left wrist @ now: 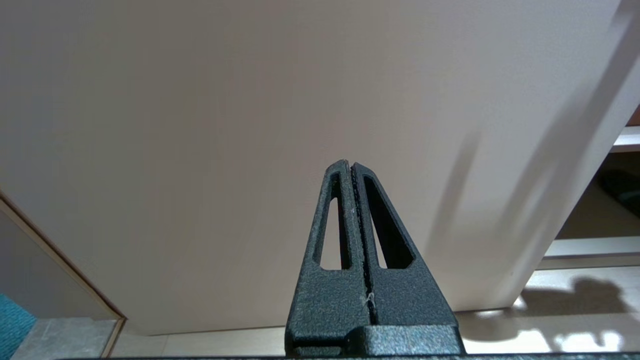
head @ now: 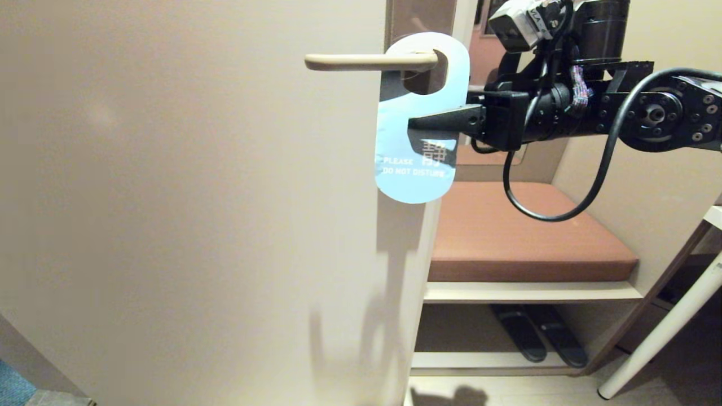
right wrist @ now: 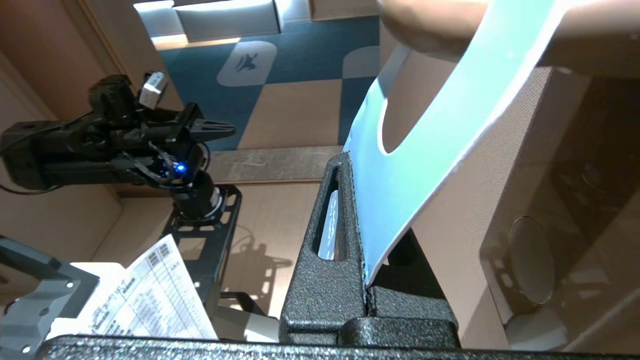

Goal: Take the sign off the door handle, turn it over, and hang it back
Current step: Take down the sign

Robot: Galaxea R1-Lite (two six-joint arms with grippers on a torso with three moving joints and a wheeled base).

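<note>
Head view: my right gripper (head: 414, 123) reaches in level from the right and is clamped on the sign (head: 420, 141), biting its middle from the edge. The blue "PLEASE DO NOT DISTURB" face shows, and above my fingers the sign's hole is hooked over the door handle (head: 369, 61), which juts left across the door (head: 197, 197).

Left wrist view: my left gripper (left wrist: 350, 167) is pressed closed on nothing, the bare door panel (left wrist: 250, 125) ahead of its tips.

Right wrist view: the sign (right wrist: 425, 145) runs away from between my pinched fingers (right wrist: 340, 200) toward the handle (right wrist: 425, 25) beyond them.
</note>
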